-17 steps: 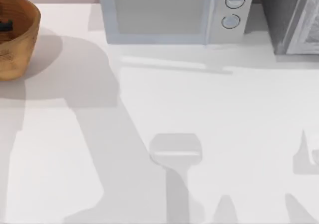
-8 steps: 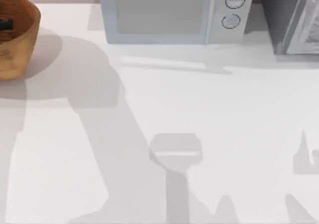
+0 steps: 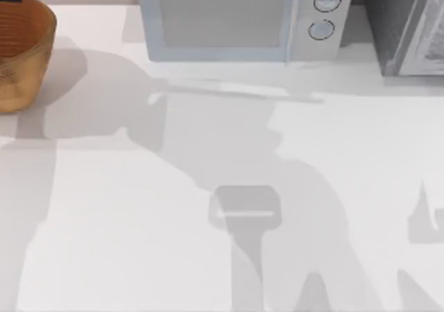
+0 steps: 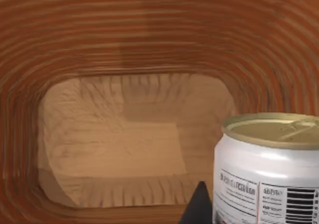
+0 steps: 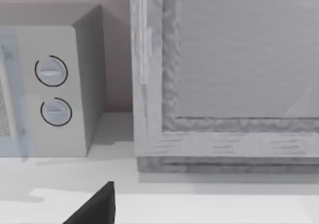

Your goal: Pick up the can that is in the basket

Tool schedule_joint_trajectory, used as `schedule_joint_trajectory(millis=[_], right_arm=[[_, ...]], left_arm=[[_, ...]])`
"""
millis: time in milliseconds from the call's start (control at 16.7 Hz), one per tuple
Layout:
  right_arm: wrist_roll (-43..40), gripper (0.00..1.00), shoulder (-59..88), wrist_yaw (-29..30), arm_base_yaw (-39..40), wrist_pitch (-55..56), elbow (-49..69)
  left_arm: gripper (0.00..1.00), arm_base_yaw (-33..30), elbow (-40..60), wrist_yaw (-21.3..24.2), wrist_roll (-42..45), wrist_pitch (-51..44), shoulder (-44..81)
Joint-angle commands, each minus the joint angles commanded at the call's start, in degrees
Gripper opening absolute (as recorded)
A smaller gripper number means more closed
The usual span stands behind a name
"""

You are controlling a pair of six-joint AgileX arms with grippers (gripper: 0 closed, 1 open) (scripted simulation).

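Standing upright, the can (image 4: 269,169) seemingly clears the basket (image 4: 149,40) floor.

my top view is bright and even over the white table (image 3: 361,145). soft grey shadows with blurred edges lie across it: a broad one spreading from beside the basket (image 3: 21,48) toward the near edge, a narrow one under the microwave (image 3: 236,21). no glare there. in my left wrist view the light is warm and dimmer inside the basket (image 4: 124,30), its floor paler; the can (image 4: 269,169) carries a soft white sheen on its side. my right wrist view is pale, flat, low in contrast.
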Motion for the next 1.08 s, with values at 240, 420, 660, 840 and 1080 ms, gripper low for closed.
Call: schedule_joint_trajectory(millis=[240, 420, 660, 840, 1080], right_arm=[[0.0, 1.0, 0.0, 0.0, 0.0, 0.0, 0.0], [0.0, 1.0, 0.0, 0.0, 0.0, 0.0, 0.0], [0.0, 1.0, 0.0, 0.0, 0.0, 0.0, 0.0], [0.0, 1.0, 0.0, 0.0, 0.0, 0.0, 0.0], [0.0, 1.0, 0.0, 0.0, 0.0, 0.0, 0.0]], left_arm=[[0.0, -2.9, -23.1, -2.5, -2.1, 10.3, -27.0], [0.0, -4.3, -41.9, -3.7, -3.7, 18.7, -48.8], [0.0, -5.3, -66.4, -4.4, -5.7, 30.6, -75.8], [0.0, -5.6, -82.0, -4.6, -7.1, 38.9, -92.4], [0.0, -5.7, -96.6, -4.4, -8.5, 46.6, -107.2]])
